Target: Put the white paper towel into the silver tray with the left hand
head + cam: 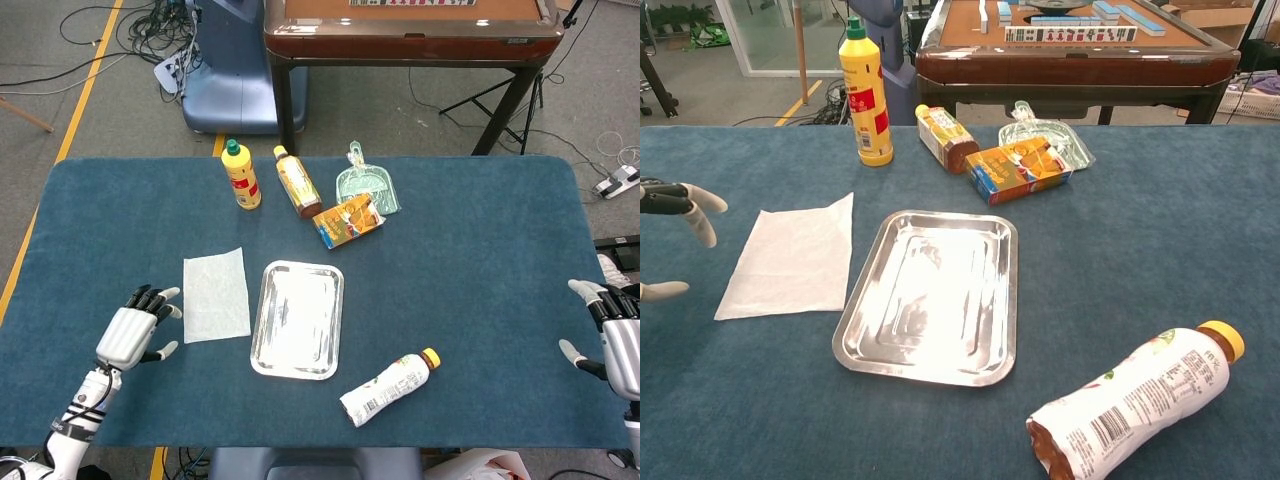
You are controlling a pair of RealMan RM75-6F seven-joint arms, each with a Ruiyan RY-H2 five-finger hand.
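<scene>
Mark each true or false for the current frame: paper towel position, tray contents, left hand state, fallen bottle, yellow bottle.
1. The white paper towel lies flat on the table, left of the silver tray. True.
2. The silver tray already holds the paper towel. False: the tray holds nothing; the towel is on the cloth beside it.
3. The left hand grips the towel. False: it is beside the towel's left edge, fingers apart, holding nothing.
4. The white bottle with the orange cap lies on its side. True.
5. The yellow bottle with the green cap has tipped over. False: it stands upright.
</scene>
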